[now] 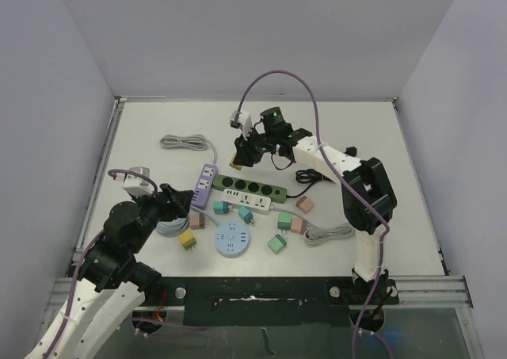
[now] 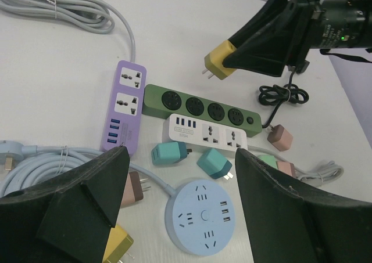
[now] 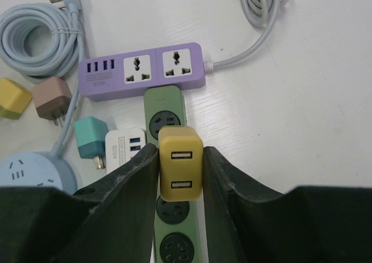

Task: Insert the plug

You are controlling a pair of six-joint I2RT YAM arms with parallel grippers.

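Left gripper hovers high at the left side of the white table, its two black fingers spread wide apart with nothing between them. Below it lie a coiled pale blue cable, a brown plug and a loose mustard plug. Farther back on the left rests a coiled grey cord, which leads to a purple power strip.

Just right of the purple strip lies a dark green power strip with four round sockets in a row. A white power strip sits right against its near side. In front of these are two teal plugs, a round blue socket hub and a green plug. A pink plug lies near the right end of the green strip, with a bundled black cord behind it.

Reaching in from the right, the right gripper is clamped on a yellow plug, one finger pressed to each side. The yellow plug hangs in the air above the left end of the green strip, not touching it. Its metal prongs point down and its two USB ports face the wrist camera.
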